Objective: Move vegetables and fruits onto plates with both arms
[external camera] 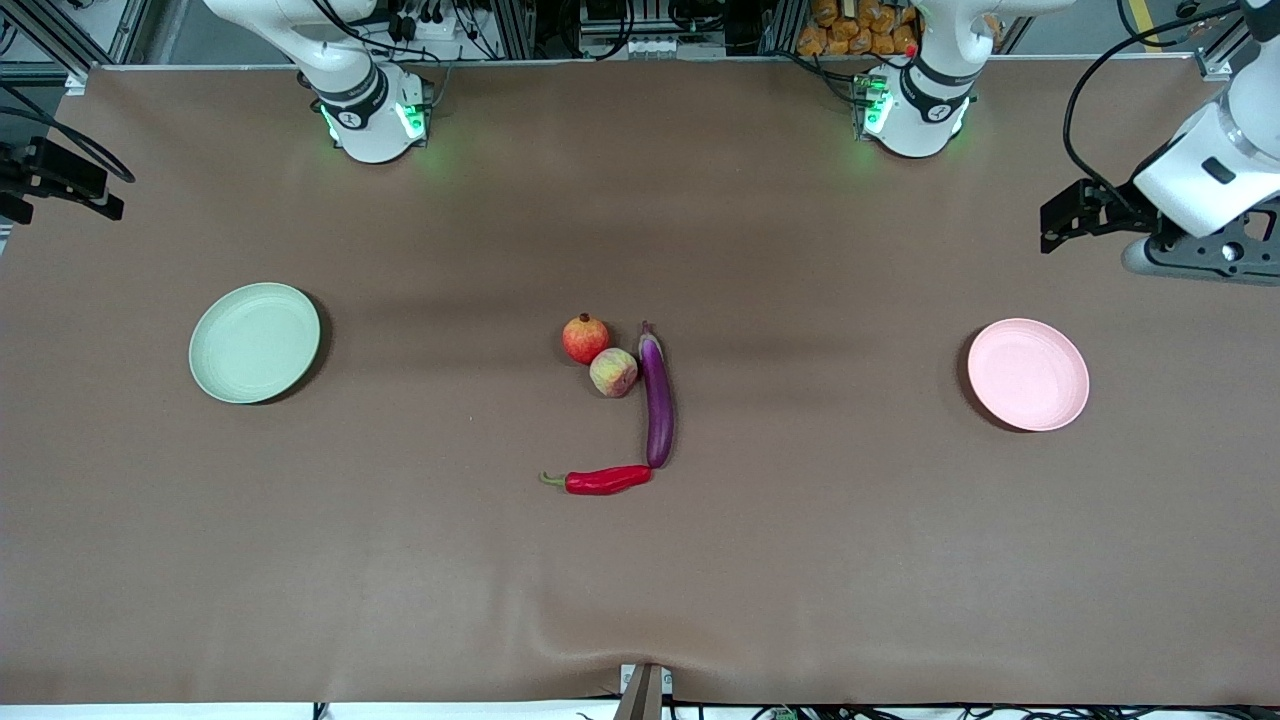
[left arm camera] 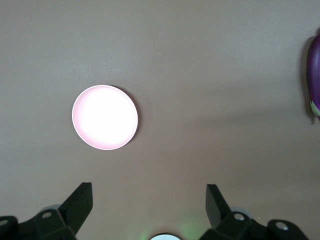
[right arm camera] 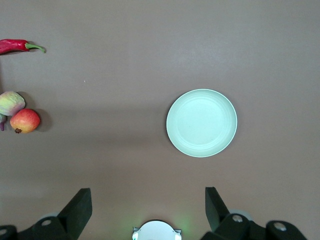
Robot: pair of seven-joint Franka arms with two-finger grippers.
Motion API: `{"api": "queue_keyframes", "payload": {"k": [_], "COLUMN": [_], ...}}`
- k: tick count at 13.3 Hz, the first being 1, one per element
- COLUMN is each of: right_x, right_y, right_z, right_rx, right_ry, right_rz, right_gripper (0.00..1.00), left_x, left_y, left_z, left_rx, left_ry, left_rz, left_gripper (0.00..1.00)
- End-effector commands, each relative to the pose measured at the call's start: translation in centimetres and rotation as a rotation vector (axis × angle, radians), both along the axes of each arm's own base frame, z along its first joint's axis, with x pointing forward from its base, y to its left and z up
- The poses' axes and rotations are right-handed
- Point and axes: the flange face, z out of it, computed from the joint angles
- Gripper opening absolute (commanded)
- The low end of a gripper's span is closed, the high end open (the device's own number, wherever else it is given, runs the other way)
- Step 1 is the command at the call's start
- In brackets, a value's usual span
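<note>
Four items wait mid-table between our two plates.

Across the front view: green plate (external camera: 255, 343) mid-left; pomegranate (external camera: 585, 338), peach (external camera: 613, 372), eggplant (external camera: 656, 400), chili (external camera: 605, 480) at centre; pink plate (external camera: 1027, 374) mid-right. Our left gripper (left arm camera: 149, 200) and right gripper (right arm camera: 148, 199) hang high, fingers wide, holding nothing.

Pomegranate (external camera: 585, 338), peach (external camera: 613, 372), eggplant (external camera: 656, 400) and chili (external camera: 603, 480) cluster mid-table between green plate (external camera: 255, 343) and pink plate (external camera: 1027, 374).
</note>
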Motion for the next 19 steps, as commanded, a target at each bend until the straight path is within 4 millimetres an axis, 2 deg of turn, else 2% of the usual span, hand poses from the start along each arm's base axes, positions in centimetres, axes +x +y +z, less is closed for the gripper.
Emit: {"api": "queue_keyframes", "payload": {"k": [1, 3, 5, 8, 10, 13, 15, 17, 19], "right_x": [-0.5, -0.5, -0.5, -0.5, -0.6, -0.5, -0.5, -0.6, -0.6], "right_y": [-0.4, -0.4, -0.6, -1.2, -1.3, -1.1, -1.1, -1.3, -1.4], "right_z": [-0.3, -0.2, -0.3, -0.3, -0.3, -0.4, -0.4, -0.4, -0.4], "right_rx": [0.018, 0.016, 0.016, 0.018, 0.018, 0.019, 0.019, 0.02, 0.02], "right_ry": [0.012, 0.01, 0.011, 0.012, 0.012, 0.015, 0.015, 0.023, 0.024], "right_rz": [-0.015, -0.016, -0.019, -0.032, -0.032, -0.029, -0.029, -0.032, -0.033], "right_gripper": [1.0, 1.0, 1.0, 1.0, 1.0, 1.0, 1.0, 1.0, 1.0], "left_x": [1.6, 2.8, 4.1, 6.7, 7.4, 8.1, 7.2, 5.8, 4.3], "left_y": [-1.0, -1.7, -3.2, -8.2, -13.5, -21.5, -26.8, -32.2, -36.4], "left_z": [-0.8, -2.2, -3.6, -5.8, -8.3, -13.1, -17.2, -22.4, -27.3], "left_rx": [-0.057, -0.168, -0.208, -0.235, -0.228, -0.236, -0.17, -0.111, -0.049], "left_ry": [0.02, 0.052, 0.055, 0.041, 0.046, -0.001, -0.047, -0.089, -0.166], "left_rz": [0.116, 0.217, 0.329, 0.379, 0.368, 0.451, 0.404, 0.481, 0.492], "left_gripper": [1.0, 1.0, 1.0, 1.0, 1.0, 1.0, 1.0, 1.0, 1.0]}}
